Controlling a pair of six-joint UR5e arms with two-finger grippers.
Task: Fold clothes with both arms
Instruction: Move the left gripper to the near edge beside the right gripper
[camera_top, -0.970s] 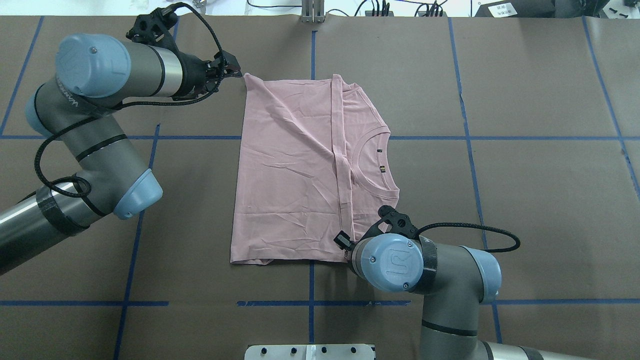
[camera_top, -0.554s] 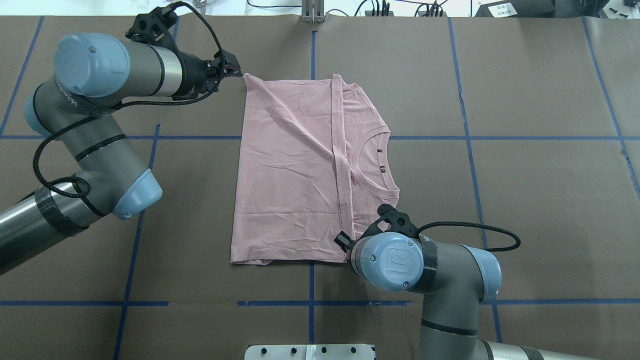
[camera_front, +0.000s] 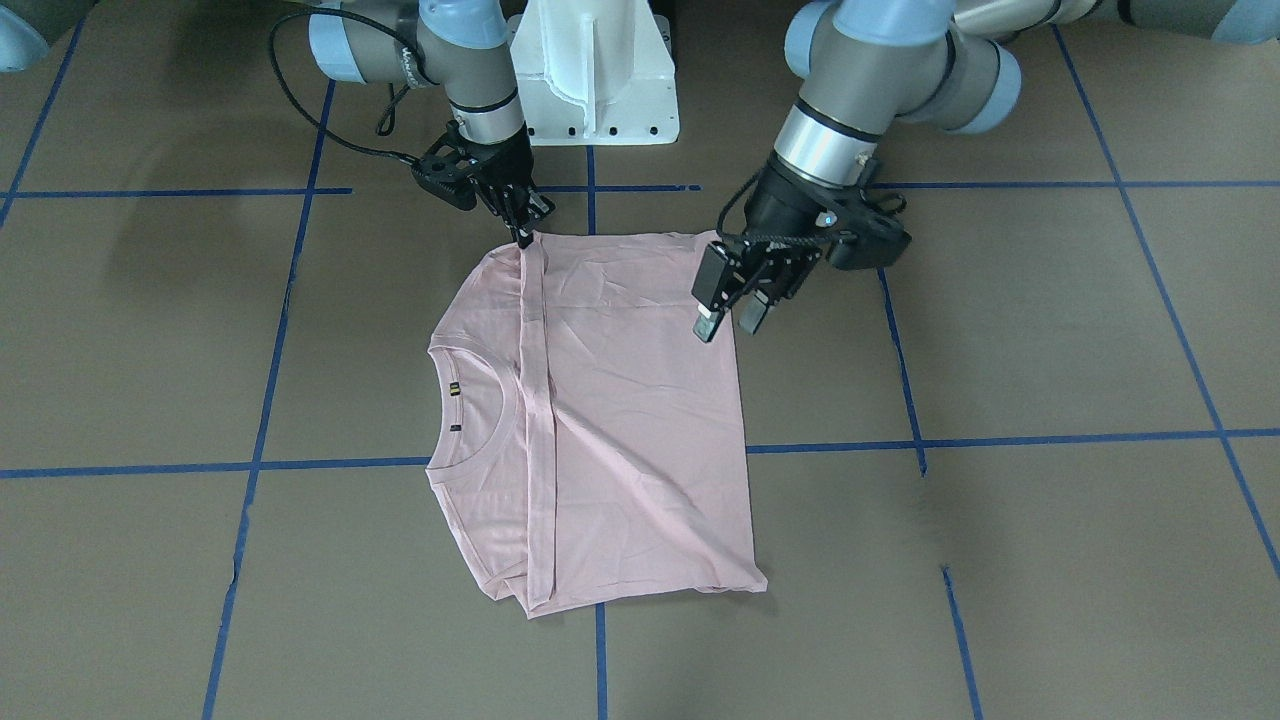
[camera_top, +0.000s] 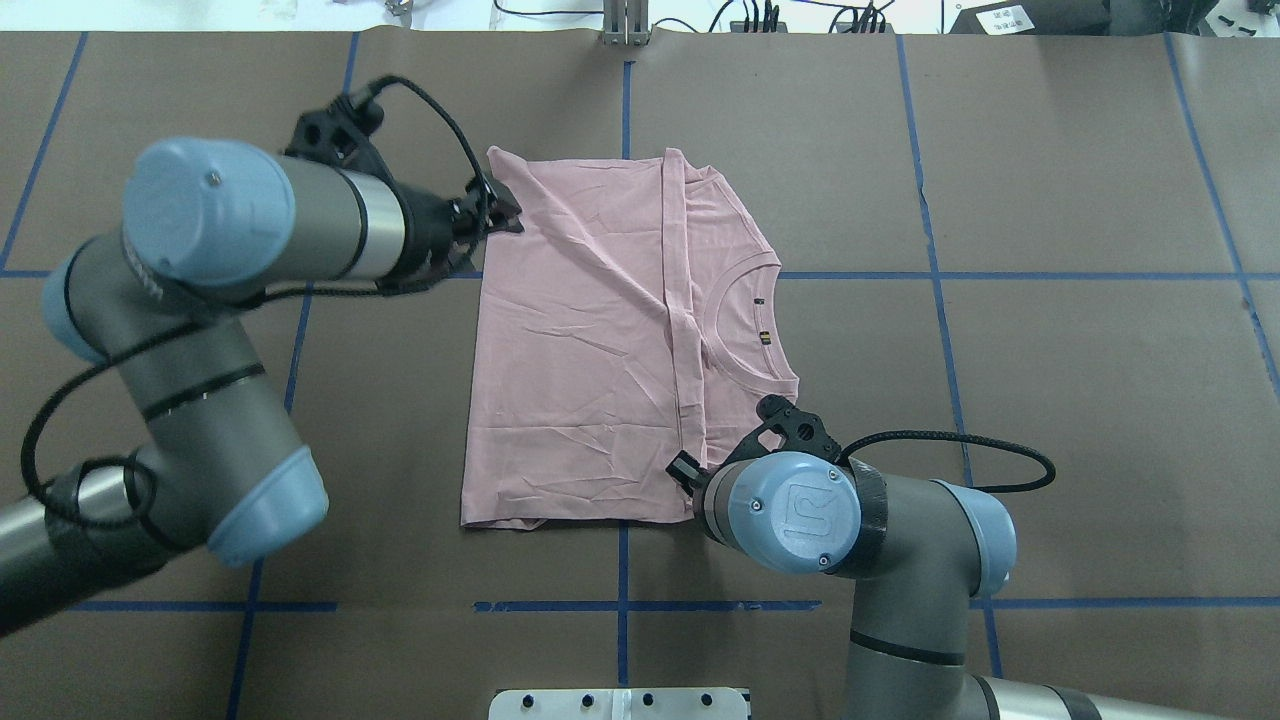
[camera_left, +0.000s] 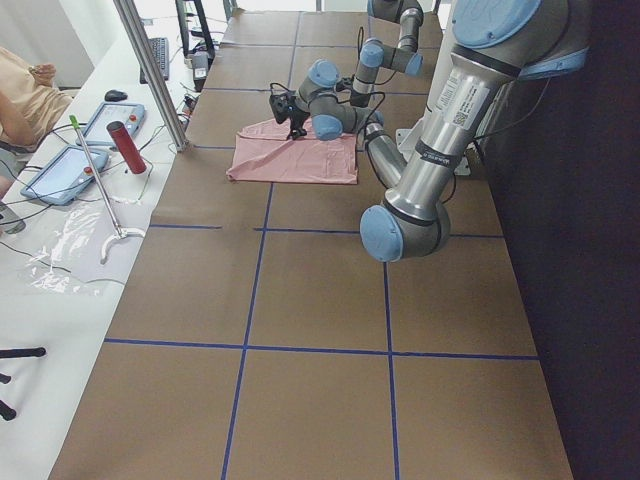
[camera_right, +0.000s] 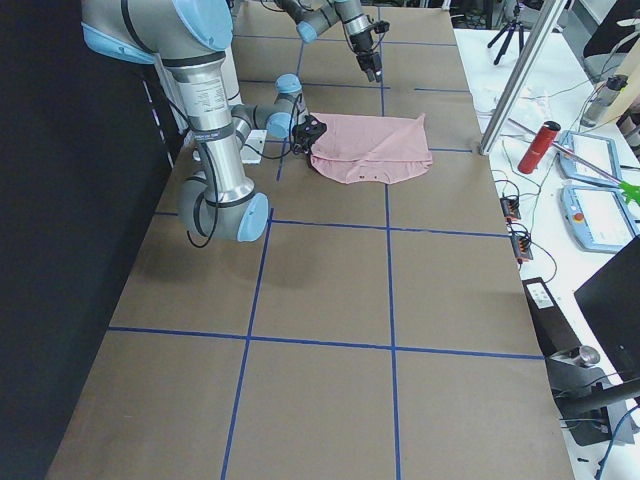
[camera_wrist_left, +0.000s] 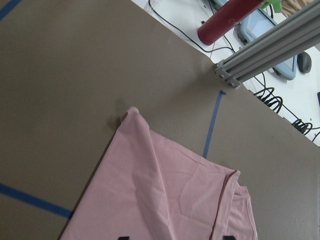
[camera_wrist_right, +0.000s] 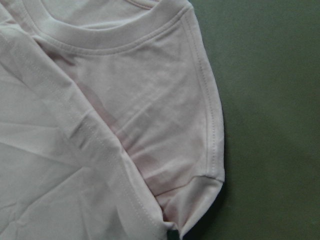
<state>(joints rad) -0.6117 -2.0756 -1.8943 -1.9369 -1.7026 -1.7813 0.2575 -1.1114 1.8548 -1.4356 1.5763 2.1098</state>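
- Looking around first: a white pedestal base (camera_front: 595, 80) sits at the near edge of the brown worktop (camera_top: 1050, 400), which is crossed by blue tape lines (camera_top: 1000, 275).
- Past the far edge I see an aluminium post (camera_left: 150, 70), a red cylinder (camera_left: 126, 147), two tablets (camera_left: 108, 122) and part of a seated person (camera_left: 25, 95), all well apart from the cloth.
- From overhead, the right arm's blue-capped wrist (camera_top: 795, 515) covers its own claw and the shirt's near right corner. Its black cable (camera_top: 950, 440) loops out over bare worktop beside it.
- The T-shirt (camera_top: 580, 330) lies about mid-worktop, straight out from the base.
- The left gripper (camera_front: 728, 322) hovers over the shirt's left edge toward the far corner, with its two fingers spread and nothing between them.
- The right gripper (camera_front: 523, 236) is down at the shirt's near edge. Its fingers are drawn together to a point, pinching the cloth where the folded strip meets the sleeve corner.
- The shirt is pale pink and folded into a rough rectangle, with no print showing.
- The ribbed neck (camera_top: 745, 320) opens toward the worktop's right side and has a small label inside.
- A narrow doubled strip (camera_top: 678, 300) runs from the near edge to the far edge beside the neck.
- A long diagonal crease and fine wrinkles cross the body, and the far left corner (camera_wrist_left: 131, 114) curls up slightly.
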